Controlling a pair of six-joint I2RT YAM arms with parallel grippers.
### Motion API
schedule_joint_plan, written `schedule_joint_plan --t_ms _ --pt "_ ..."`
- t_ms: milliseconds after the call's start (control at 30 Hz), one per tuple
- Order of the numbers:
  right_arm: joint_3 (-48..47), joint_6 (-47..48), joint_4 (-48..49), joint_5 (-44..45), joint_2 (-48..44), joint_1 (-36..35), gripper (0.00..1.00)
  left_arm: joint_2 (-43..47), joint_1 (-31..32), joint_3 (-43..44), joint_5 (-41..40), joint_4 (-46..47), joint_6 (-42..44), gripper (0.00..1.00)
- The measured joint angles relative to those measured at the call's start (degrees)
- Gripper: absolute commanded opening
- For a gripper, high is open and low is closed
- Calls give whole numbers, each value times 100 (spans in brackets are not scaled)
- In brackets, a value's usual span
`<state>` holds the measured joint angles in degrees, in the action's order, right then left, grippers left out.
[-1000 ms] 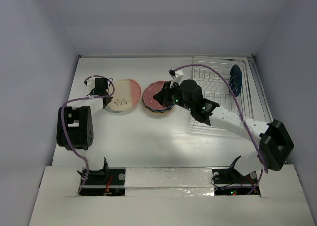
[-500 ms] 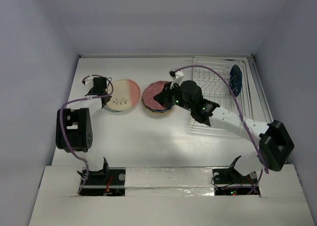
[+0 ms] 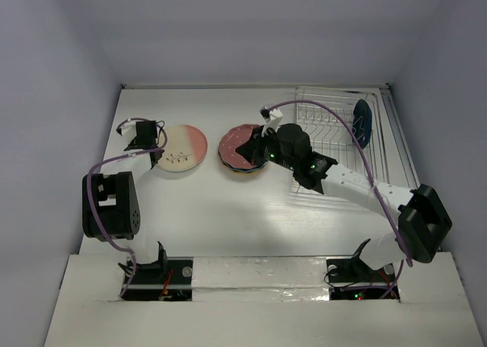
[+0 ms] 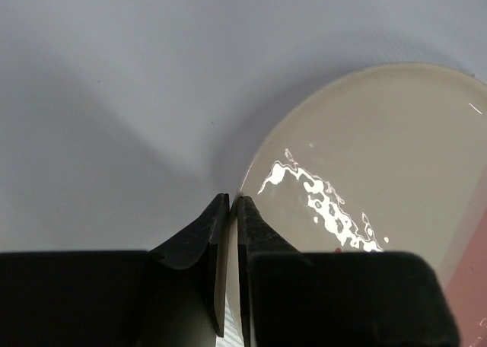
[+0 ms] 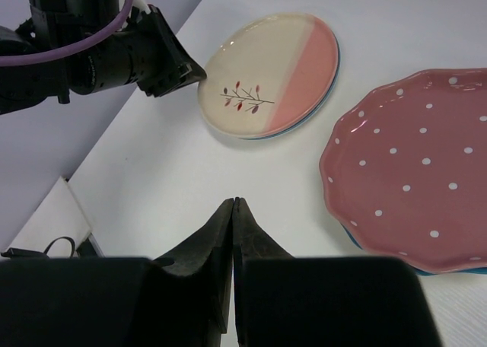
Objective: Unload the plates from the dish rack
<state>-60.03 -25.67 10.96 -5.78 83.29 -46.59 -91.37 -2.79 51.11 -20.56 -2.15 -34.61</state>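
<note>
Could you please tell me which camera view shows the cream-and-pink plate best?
The right wrist view: the whole cream-and-pink plate shows, twig motif included. The top external view shows it whole but small; the left wrist view shows only a glossy cream part and a bit of the pink.

Pink white-dotted plate [image 5: 411, 172], seemingly navy plate [image 3: 363, 122]

A white tabletop [image 3: 228, 218] fills the middle of the overhead view, smooth and slightly glossy, with soft shadows on it. Plain pale lilac-grey walls enclose it on three sides: a back wall [image 3: 251, 27], a left wall [image 3: 46, 96] and a right wall [image 3: 449, 73], which meet at straight corners. Along the near edge runs a raised white ledge [image 3: 84, 301] with a strip of shiny tape [image 3: 259, 271] across its middle. The light is even and diffuse, brighter toward the right.
</note>
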Motion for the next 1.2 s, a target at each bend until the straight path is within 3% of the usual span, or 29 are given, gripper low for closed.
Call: schedule_joint_plan --t_ms 67,167,200,300,367,433,567,600,667,700,767,967,1067,1133,1167,1200 --pt "0 0 -4 44 -2 0 9 0 0 -2 7 2 -17 24" --pt "13 17 -7 151 -28 0 11 87 -17 -96 94 87 -48 42" --pt "24 24 -11 203 -50 0 12 173 -22 -144 133 92 -46 53" --pt "79 46 -20 402 -153 0 12 627 -31 -238 271 98 -63 65" --pt "133 46 -17 581 -249 0 9 997 -31 -238 385 144 -66 67" --pt "251 55 -2 861 -422 0 1 1384 -31 -238 507 170 -66 67" --pt "728 61 50 1609 -1038 11 0 2197 -31 -238 951 197 -37 59" --pt "881 61 127 1827 -1250 35 0 2468 -31 -247 1134 199 -9 44" --pt "1102 61 192 2247 -1615 98 0 3042 -31 -304 1443 181 68 25" --pt "1191 59 229 2457 -1773 138 0 3401 -31 -354 1641 177 140 8" --pt "1342 46 240 2896 -2114 319 0 4138 -31 -498 1991 87 295 0" --pt "1397 -76 -26 3436 -2712 1620 0 6352 -11 -1137 2975 -352 844 1" --pt "1300 -70 -472 3606 -2610 2374 0 6918 258 -1333 3281 -466 988 7" --pt "1113 -63 -868 3453 -2411 3023 16 7075 483 -1451 3460 -476 1038 12" --pt "994 -39 -1014 3178 -2280 3491 32 7095 590 -1499 3526 -483 1049 14" --pt "859 -24 -1132 2997 -2144 3884 42 7086 686 -1523 3578 -511 1064 19"
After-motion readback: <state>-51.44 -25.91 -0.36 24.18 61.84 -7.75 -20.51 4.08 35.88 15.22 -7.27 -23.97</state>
